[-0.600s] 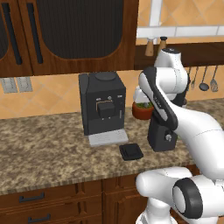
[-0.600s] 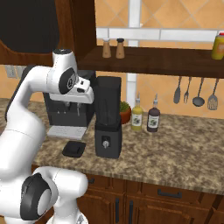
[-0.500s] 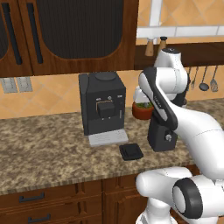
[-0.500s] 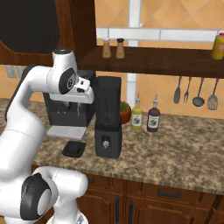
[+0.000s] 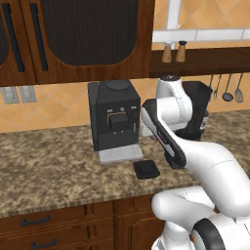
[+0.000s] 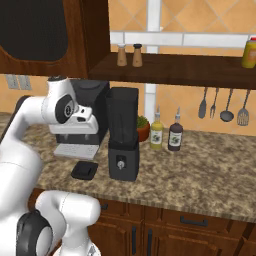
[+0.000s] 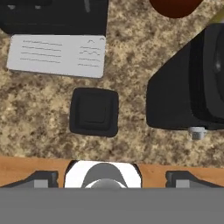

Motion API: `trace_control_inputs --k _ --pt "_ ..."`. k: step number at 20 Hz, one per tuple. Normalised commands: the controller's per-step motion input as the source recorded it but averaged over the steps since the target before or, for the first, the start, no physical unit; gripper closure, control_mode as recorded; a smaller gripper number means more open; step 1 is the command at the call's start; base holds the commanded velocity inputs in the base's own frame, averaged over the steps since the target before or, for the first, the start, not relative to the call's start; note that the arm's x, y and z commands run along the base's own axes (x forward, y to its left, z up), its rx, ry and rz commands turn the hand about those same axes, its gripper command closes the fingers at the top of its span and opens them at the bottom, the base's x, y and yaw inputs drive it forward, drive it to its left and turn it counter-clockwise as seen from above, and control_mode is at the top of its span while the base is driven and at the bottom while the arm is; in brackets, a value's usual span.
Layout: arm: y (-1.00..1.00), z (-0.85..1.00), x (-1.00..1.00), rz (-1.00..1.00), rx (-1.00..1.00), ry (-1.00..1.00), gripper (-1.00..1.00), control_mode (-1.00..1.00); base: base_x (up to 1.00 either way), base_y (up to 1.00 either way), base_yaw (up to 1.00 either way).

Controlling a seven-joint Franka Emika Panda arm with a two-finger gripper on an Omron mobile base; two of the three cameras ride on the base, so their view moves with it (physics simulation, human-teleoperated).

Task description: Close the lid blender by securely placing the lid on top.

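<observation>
Lid (image 7: 94,112): laid flat on the counter (image 6: 210,175), just left of the blender (image 6: 123,134) and apart from it; also seen at (image 5: 146,169) and (image 6: 84,170).
Blender: stood upright on the counter with its jar top uncovered; the knob (image 7: 197,132) is seen on its base.
Coffee machine (image 5: 115,114): placed behind the lid, its grey drip tray (image 7: 59,54) just beyond the lid.
Gripper (image 7: 105,178): held above the lid, touching nothing; fingertips (image 7: 41,178) set wide apart.
Bottles (image 6: 156,132): stood right of the blender.

Granite counter (image 5: 44,166), dark wood cabinets (image 5: 73,39), orange tiled wall (image 6: 200,20).
</observation>
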Motion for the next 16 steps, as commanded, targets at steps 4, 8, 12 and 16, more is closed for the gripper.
trace_control_inputs --k 4,8,12,16 --pt "0.10 -0.66 0.06 -0.04 0.00 -0.02 -1.00 -1.00 0.00 0.00 0.00" --pt "0.00 -0.69 0.09 -0.03 0.00 0.00 -1.00 -1.00 0.00 0.00 0.00" --pt "0.03 -0.66 0.05 -0.03 0.00 0.00 -1.00 -1.00 0.00 0.00 0.00" --pt "0.13 -0.62 0.10 -0.01 0.02 0.00 -1.00 -1.00 0.00 0.00 0.00"
